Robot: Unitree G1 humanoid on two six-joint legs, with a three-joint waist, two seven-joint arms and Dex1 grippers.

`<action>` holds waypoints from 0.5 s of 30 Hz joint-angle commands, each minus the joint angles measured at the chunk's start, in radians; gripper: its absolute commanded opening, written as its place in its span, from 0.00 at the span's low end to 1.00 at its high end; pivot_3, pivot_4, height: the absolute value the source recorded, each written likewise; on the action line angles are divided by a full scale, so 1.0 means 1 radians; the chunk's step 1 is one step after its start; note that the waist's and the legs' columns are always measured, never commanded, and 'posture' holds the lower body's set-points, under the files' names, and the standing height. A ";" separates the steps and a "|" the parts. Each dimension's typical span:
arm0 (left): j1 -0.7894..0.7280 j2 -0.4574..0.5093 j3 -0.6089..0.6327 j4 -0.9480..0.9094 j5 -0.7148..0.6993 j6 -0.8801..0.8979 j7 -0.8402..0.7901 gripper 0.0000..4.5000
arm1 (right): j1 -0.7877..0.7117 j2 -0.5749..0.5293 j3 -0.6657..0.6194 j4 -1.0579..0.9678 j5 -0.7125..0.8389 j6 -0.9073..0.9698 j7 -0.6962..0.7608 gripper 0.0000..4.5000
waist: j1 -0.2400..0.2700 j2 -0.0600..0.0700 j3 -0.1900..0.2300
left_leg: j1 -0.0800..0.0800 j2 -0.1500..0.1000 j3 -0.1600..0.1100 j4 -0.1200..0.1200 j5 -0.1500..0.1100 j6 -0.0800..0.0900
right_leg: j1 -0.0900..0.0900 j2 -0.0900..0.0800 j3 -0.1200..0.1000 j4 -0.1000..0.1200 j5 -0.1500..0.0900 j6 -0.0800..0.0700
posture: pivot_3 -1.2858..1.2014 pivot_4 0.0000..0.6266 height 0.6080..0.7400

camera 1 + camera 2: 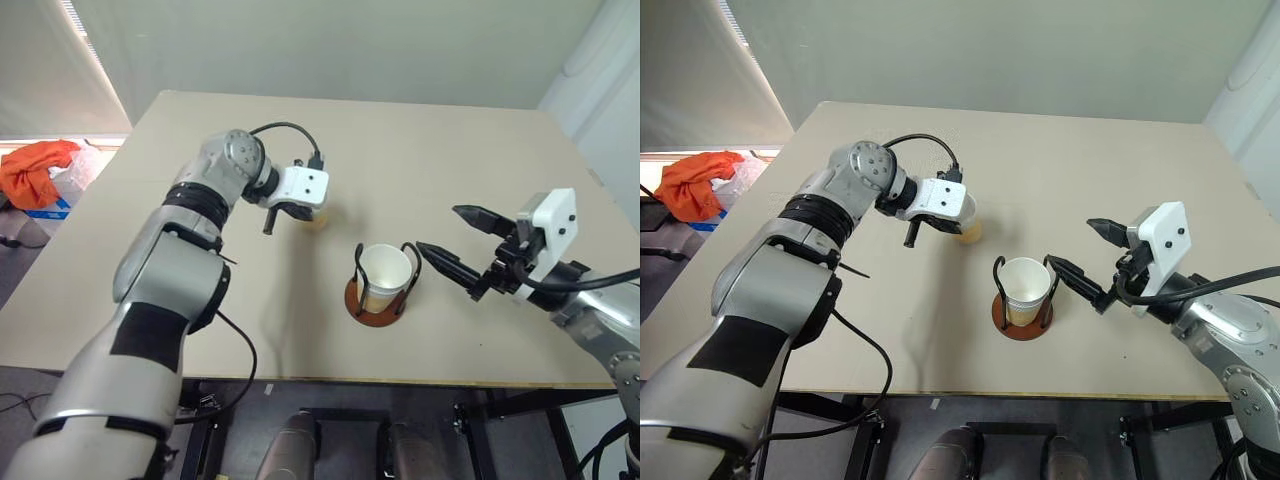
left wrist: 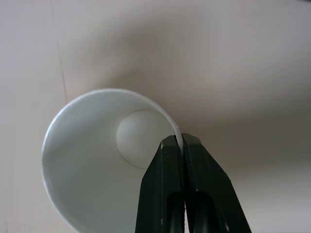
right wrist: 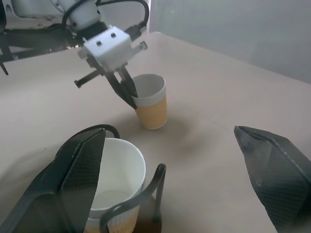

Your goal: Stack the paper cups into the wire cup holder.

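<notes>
Left hand point(image 3: 130, 97) pinches rim of loose cup point(image 3: 151, 108), one finger inside, one outside; cup stands on worktop point(image 1: 420, 140) just beyond holder point(image 1: 380, 300). Holder already carries cup point(image 1: 384, 277), nested between wire loops. Right hand point(image 1: 452, 240) spread wide, empty, hovering just beside holder.

Step in hand, as judged: lift gripped cup.
- Raise straight up; thin rim pinch may let cup swing or slip.
- Clear wire loops before crossing.
- Centre over seated cup, lower upright, then release.
- Keep right hand clear of the approach path.
</notes>
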 commanded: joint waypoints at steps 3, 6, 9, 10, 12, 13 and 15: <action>-0.112 0.014 0.141 -0.064 -0.201 -0.014 -0.279 0.01 | 0.175 -0.080 -0.208 -0.077 0.103 -0.043 0.206 1.00 | 0.007 0.000 0.000 | -0.004 0.000 -0.001 0.000 -0.001 0.001 | -0.001 0.000 0.000 -0.001 -0.001 0.002 | 0.52 0.24 1.00; -0.099 0.067 -0.022 -0.294 -0.542 0.063 -0.316 0.01 | 0.264 -0.095 -0.310 -0.096 0.149 -0.052 0.252 1.00 | 0.007 0.000 0.000 | -0.006 -0.001 0.001 0.001 -0.002 0.001 | -0.003 0.000 0.000 -0.001 -0.003 0.001 | 0.52 0.24 1.00; -0.073 0.201 -0.209 -0.604 -0.880 0.170 -0.316 0.01 | 0.348 -0.109 -0.400 -0.098 0.167 -0.047 0.297 1.00 | 0.004 -0.001 -0.001 | -0.004 0.001 0.006 0.000 -0.004 0.001 | -0.003 0.000 0.001 0.000 -0.004 0.002 | 0.52 0.24 1.00; -0.067 0.259 -0.266 -0.713 -0.979 0.190 -0.316 0.01 | 0.380 -0.116 -0.438 -0.092 0.161 -0.047 0.317 1.00 | 0.004 0.000 -0.001 | -0.003 0.002 0.007 0.000 -0.006 0.001 | -0.002 0.000 0.003 0.000 -0.004 0.003 | 0.52 0.24 1.00; -0.066 0.357 -0.373 -0.877 -1.121 0.195 -0.316 0.01 | 0.426 -0.132 -0.509 -0.073 0.154 -0.047 0.350 1.00 | -0.001 0.000 -0.001 | -0.001 0.002 0.011 0.000 -0.009 0.001 | -0.003 0.002 0.005 0.000 -0.005 0.004 | 0.52 0.24 1.00; -0.070 0.393 -0.418 -0.927 -1.162 0.184 -0.316 0.01 | 0.443 -0.140 -0.536 -0.064 0.151 -0.047 0.362 1.00 | -0.002 0.000 -0.001 | 0.001 0.003 0.012 0.000 -0.011 0.001 | -0.002 0.002 0.008 0.000 -0.006 0.004 | 0.52 0.24 1.00; -0.087 0.434 -0.495 -0.965 -1.189 0.141 -0.316 0.01 | 0.468 -0.152 -0.569 -0.051 0.141 -0.051 0.384 1.00 | -0.005 0.001 -0.001 | 0.004 0.002 0.014 0.000 -0.013 0.002 | -0.001 0.003 0.012 0.001 -0.006 0.004 | 0.52 0.24 1.00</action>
